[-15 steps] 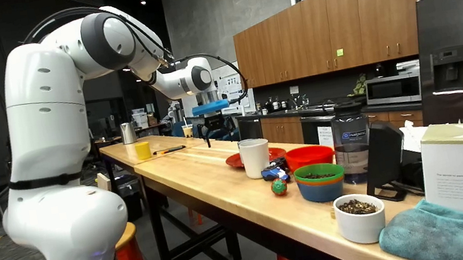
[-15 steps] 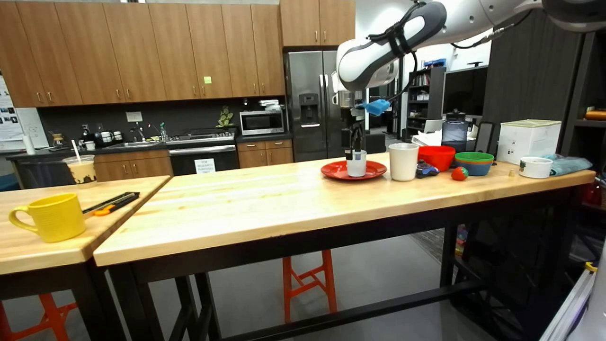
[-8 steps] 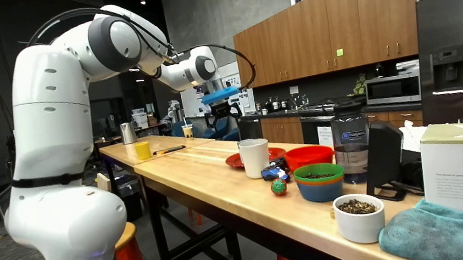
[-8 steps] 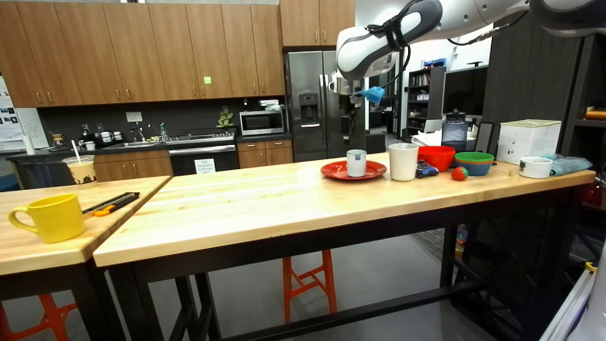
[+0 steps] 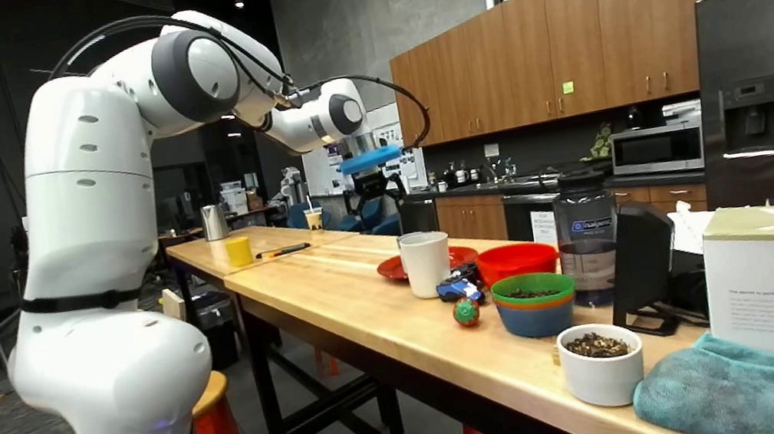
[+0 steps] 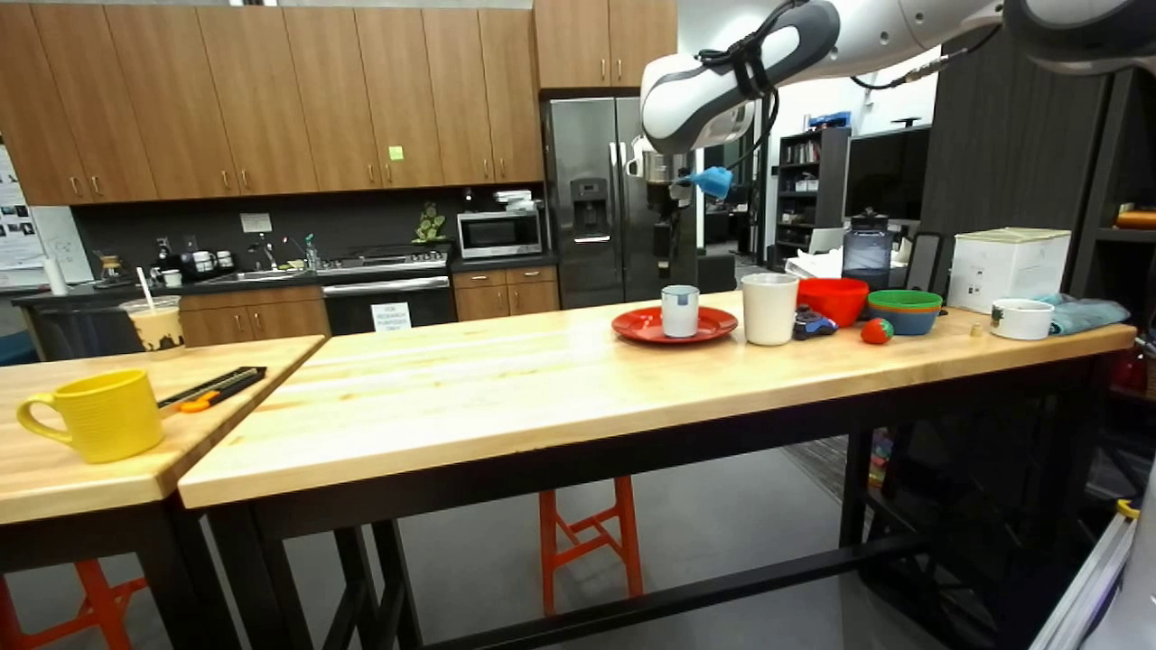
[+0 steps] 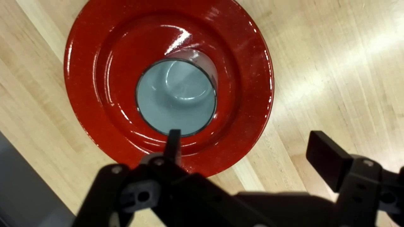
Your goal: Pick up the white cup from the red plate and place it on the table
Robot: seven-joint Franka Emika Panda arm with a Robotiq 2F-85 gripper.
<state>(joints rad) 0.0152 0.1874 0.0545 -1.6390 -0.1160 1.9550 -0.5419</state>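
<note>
The white cup [image 6: 679, 311] stands upright on the red plate [image 6: 632, 327] in an exterior view. The plate also shows in an exterior view [image 5: 391, 269], where the taller mug mostly hides the cup. In the wrist view I look down into the cup [image 7: 176, 101] on the red plate [image 7: 85, 63]. My gripper [image 7: 244, 135] is open and empty, one fingertip overlapping the cup's near rim in the picture, the other over bare wood. In both exterior views the gripper [image 5: 379, 206] [image 6: 665, 271] hangs above the table [image 6: 470, 370], higher than the cup and apart from it.
The taller white mug [image 6: 769, 310] stands right beside the plate. Beyond it are a dark blue toy [image 6: 813, 323], a red bowl [image 6: 833, 301], green and blue bowls [image 6: 903, 316], a strawberry-like ball [image 6: 876, 330] and a water bottle [image 6: 867, 253]. A yellow mug [image 6: 104, 415] stands on the adjoining table.
One second ago the gripper was lower, its fingers overlapping the cup in an exterior view. It has risen and shifted away, then barely moved in the last half second. Cup and plate stayed put.
</note>
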